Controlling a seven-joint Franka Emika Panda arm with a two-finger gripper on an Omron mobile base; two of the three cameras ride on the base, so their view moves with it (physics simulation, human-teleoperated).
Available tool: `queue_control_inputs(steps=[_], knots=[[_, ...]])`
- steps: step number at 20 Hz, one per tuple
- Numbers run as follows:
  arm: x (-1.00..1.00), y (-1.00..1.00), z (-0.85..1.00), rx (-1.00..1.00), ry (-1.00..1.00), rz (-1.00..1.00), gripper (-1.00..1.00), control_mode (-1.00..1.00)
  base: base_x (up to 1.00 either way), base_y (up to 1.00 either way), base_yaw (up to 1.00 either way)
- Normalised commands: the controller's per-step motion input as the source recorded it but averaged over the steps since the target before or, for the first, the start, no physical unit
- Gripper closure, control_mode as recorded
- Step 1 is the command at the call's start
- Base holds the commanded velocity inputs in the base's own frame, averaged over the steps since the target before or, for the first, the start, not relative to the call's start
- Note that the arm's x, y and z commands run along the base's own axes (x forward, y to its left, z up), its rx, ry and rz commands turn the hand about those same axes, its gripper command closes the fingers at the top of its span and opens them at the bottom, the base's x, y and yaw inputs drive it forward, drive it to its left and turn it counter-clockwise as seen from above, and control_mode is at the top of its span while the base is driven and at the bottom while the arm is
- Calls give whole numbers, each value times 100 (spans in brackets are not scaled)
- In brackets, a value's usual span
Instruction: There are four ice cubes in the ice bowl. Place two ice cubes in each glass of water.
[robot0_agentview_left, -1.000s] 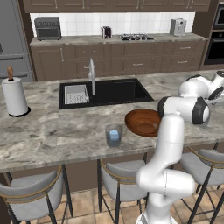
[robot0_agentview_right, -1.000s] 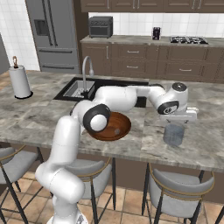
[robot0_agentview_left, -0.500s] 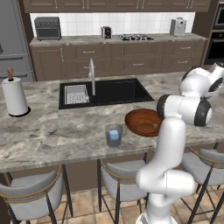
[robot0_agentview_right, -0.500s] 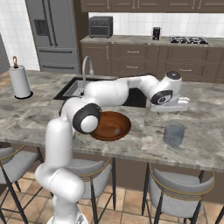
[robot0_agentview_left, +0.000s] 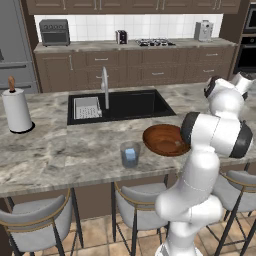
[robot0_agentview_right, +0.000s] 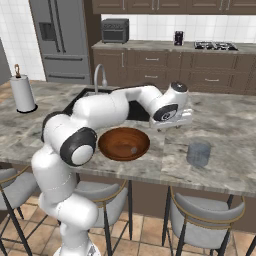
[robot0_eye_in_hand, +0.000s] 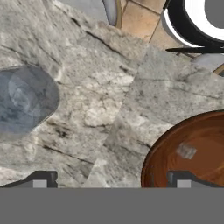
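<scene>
The tool (robot0_agentview_right: 175, 121) has moved from above the glass (robot0_agentview_right: 198, 153) toward the brown ice bowl (robot0_agentview_right: 123, 143), fingers spread wide, holding nothing. One ice cube (robot0_eye_in_hand: 186, 151) lies in the bowl on the tabletop (robot0_agentview_right: 220, 125)

The ice bowl (robot0_agentview_right: 123, 144), wide, shallow, reddish-brown wood, sits upright near the desk's front edge; one pale ice cube (robot0_eye_in_hand: 186, 151) lies inside it; one glass of water (robot0_agentview_left: 130, 154), a short clear tumbler, stands left of the bowl with pale cubes inside; the other glass (robot0_agentview_right: 198, 153) stands right of the bowl.
</scene>
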Motion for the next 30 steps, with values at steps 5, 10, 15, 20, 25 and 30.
queue_control_inputs(steps=[5, 10, 15, 20, 25, 30], knots=[[-44, 81, 0, -3, -2, 3, -100, -100, 0, 0, 0], [-39, 77, 0, -5, 1, 0, -100, -100, 0, 0, 0], [-27, 69, 0, -3, 2, -9, -100, -100, 0, 0, 0], [-3, 52, 0, 0, 10, -23, -100, -100, 0, 0, 0], [0, 51, 4, 0, 16, -21, -100, -100, 0, 0, 0], [1, 31, 4, 0, 16, 9, -100, -100, 0, 0, 0]])
